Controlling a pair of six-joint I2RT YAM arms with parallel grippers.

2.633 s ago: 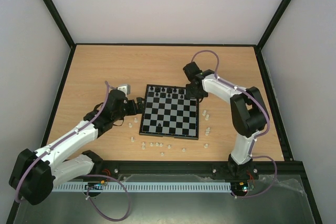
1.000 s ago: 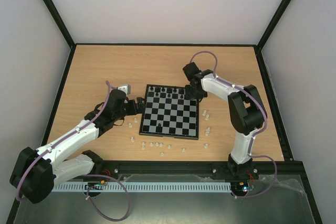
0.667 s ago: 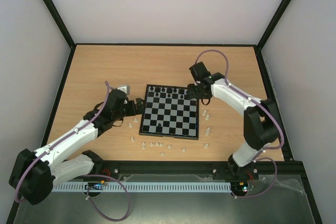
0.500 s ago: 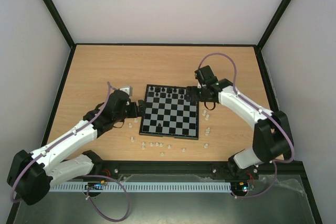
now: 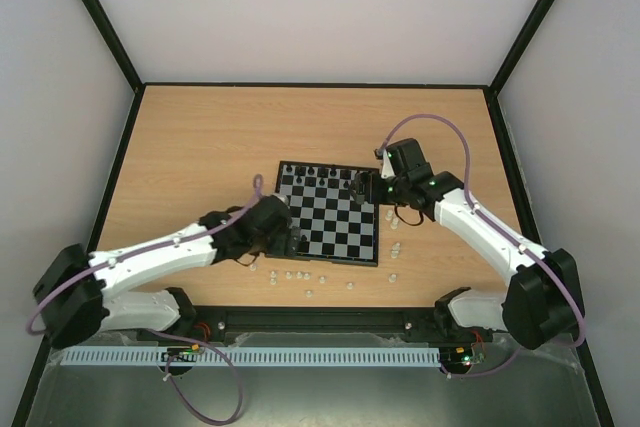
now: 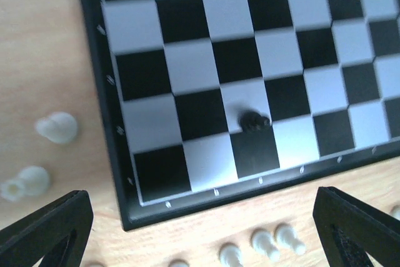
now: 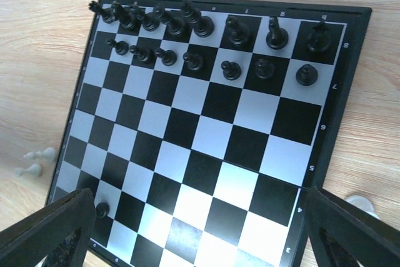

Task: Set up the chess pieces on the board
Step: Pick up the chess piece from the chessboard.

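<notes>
Black pieces point(image 7: 187, 23): two far rows of board point(image 7: 206, 136) nearly filled; one black pawn point(image 6: 254, 120) stray.
White pieces point(image 5: 298, 275): all on surface point(image 5: 200, 137) (none placed).
Left end effector point(image 6: 200, 236), right end effector point(image 7: 197, 232): apart, empty.

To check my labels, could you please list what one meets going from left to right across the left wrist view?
Two loose white pieces → the board, at its black border → a lone black piece standing on it.

Both arms stretch forward, low. The left gripper point(image 5: 293, 239) has its fingers point(image 6: 44, 232) spread wide, holding nothing; the right gripper point(image 5: 366, 187) likewise.
</notes>
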